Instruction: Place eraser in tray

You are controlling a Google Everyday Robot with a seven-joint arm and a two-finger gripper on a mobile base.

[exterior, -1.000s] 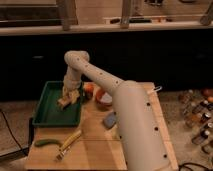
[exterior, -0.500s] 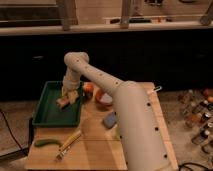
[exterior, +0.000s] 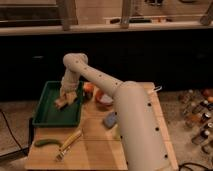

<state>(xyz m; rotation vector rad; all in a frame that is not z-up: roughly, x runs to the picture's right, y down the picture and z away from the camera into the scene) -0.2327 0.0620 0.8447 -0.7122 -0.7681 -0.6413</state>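
The dark green tray (exterior: 47, 116) lies at the left of the wooden table. My gripper (exterior: 66, 98) hangs low over the tray's far right part, at the end of the white arm (exterior: 107, 87) that reaches in from the lower right. The eraser (exterior: 61, 104), a small tan block with a dark underside, is below the gripper's tip, on or just above the tray floor. I cannot tell whether the eraser rests on the tray or is still held.
An orange-and-white bowl (exterior: 104, 98) and a small orange object (exterior: 89, 88) stand right of the tray. A blue-grey block (exterior: 110, 120) lies mid-table. A yellow-handled brush (exterior: 69, 143) and a green object (exterior: 45, 143) lie near the front left. Bottles (exterior: 200, 112) stand beyond the table's right edge.
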